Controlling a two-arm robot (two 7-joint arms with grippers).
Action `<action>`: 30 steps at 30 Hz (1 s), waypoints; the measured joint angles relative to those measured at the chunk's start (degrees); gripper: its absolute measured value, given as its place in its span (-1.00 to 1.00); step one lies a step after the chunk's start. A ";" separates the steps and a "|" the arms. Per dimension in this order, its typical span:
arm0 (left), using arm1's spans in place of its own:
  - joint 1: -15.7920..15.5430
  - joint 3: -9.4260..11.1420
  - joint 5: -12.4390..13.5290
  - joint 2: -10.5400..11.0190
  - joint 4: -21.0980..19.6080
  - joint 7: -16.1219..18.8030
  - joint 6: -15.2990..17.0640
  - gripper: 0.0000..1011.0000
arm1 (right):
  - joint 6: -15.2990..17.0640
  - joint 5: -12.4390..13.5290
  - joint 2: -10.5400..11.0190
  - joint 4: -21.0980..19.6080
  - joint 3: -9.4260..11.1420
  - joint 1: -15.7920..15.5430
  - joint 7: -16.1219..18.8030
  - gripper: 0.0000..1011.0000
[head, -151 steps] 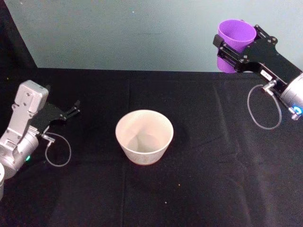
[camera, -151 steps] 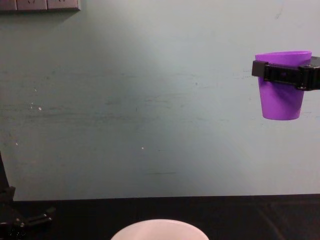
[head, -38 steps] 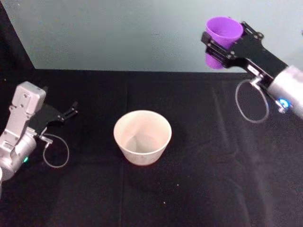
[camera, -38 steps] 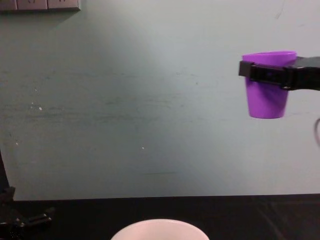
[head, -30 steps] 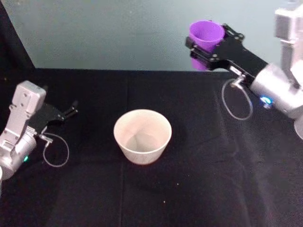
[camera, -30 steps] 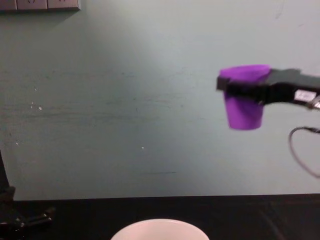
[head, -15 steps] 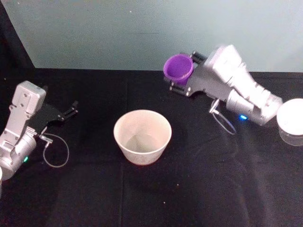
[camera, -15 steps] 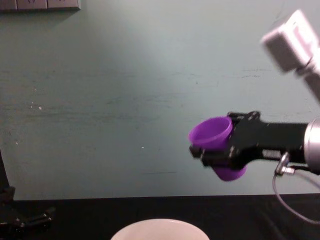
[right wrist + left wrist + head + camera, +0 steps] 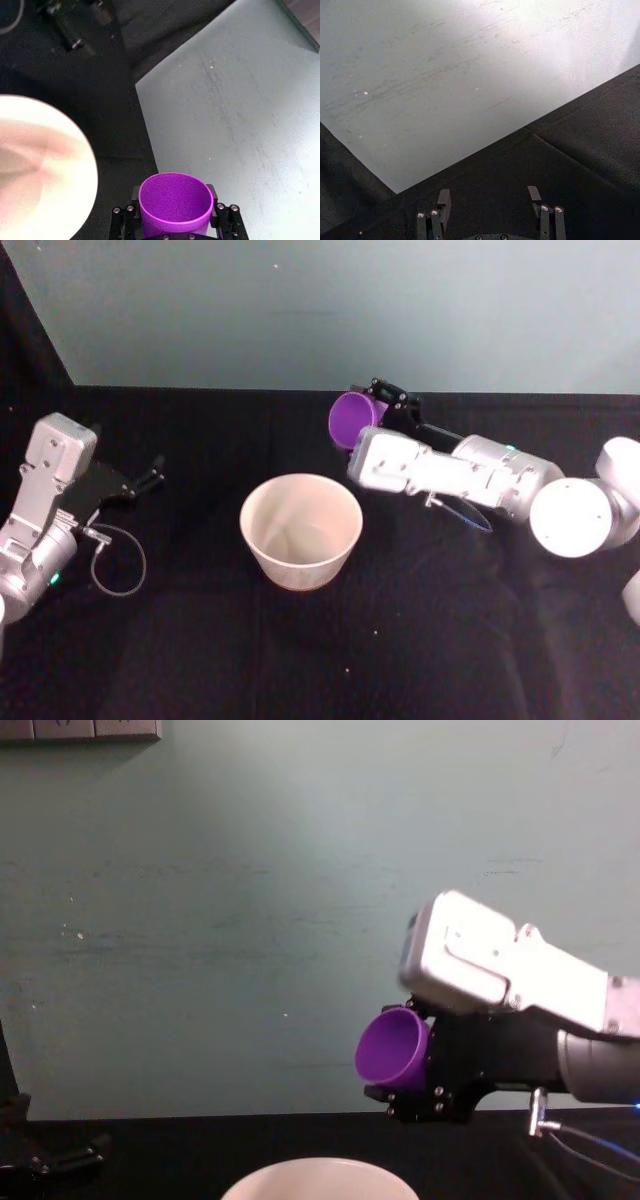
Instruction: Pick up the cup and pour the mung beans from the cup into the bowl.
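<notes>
The purple cup (image 9: 346, 421) is held off the table just behind and right of the white bowl (image 9: 300, 527), with my right gripper (image 9: 376, 410) shut on it. The cup lies tipped far over, its mouth facing the left. In the chest view the cup (image 9: 391, 1047) hangs above the bowl's rim (image 9: 320, 1173). The right wrist view looks into the cup (image 9: 174, 200), whose inside is plain purple, with the bowl (image 9: 75, 165) to one side. The mung beans are out of view. My left gripper (image 9: 150, 474) rests open at the table's left; its fingers (image 9: 443, 198) stand apart.
A black cloth (image 9: 400, 640) covers the table, and a pale green wall (image 9: 300, 310) rises behind its far edge. A wire loop (image 9: 120, 570) hangs from the left arm.
The right arm has dropped and swung left toward the bowl. The cup went from upright and high to tipped on its side, low behind the bowl. The left arm has not moved.
</notes>
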 joint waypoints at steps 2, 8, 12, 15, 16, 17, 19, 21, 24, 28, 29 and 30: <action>0.00 0.00 0.00 0.00 0.00 0.00 0.00 0.98 | 0.21 -3.28 0.08 -0.04 -1.16 0.33 -0.83 0.48; 0.00 0.00 0.00 0.00 0.00 0.00 0.00 0.98 | 0.70 -11.50 0.80 -0.83 -3.93 0.83 -3.33 0.48; 0.00 0.00 0.00 0.00 0.00 0.00 0.00 0.98 | 1.13 -16.79 1.37 -1.43 -5.47 0.87 -4.70 0.48; 0.00 0.00 0.00 0.00 0.00 0.00 0.00 0.98 | 1.19 -18.93 1.58 -1.77 -6.01 0.67 -5.17 0.48; 0.00 0.00 0.00 0.00 0.00 0.00 0.00 0.98 | 1.19 -19.41 1.62 -1.87 -6.11 0.62 -5.22 0.48; 0.00 0.00 0.00 0.00 0.00 0.00 0.00 0.98 | 1.20 -19.85 1.66 -1.98 -6.21 0.58 -5.27 0.48; 0.00 0.00 0.00 0.00 0.00 0.00 0.00 0.98 | 1.22 -20.86 1.77 -2.18 -6.44 0.54 -5.33 0.48; 0.00 0.00 0.01 0.00 0.00 0.00 0.00 0.98 | 1.25 -22.63 1.95 -2.67 -6.71 0.45 -5.76 0.48; 0.00 0.00 0.00 0.00 0.00 0.00 0.00 0.98 | 1.25 -24.07 2.04 -3.00 -6.97 0.43 -5.94 0.48; 0.00 0.00 0.00 0.00 0.00 0.00 0.00 0.98 | 1.25 -26.67 2.15 -3.32 -7.47 0.46 -6.08 0.48; 0.00 0.00 0.00 0.00 0.00 0.00 0.00 0.98 | 1.25 -27.02 2.15 -3.33 -7.51 0.46 -6.10 0.48; 0.00 0.00 0.00 0.00 0.00 0.00 0.00 0.98 | 1.25 -27.28 2.15 -3.34 -7.53 0.46 -6.10 0.48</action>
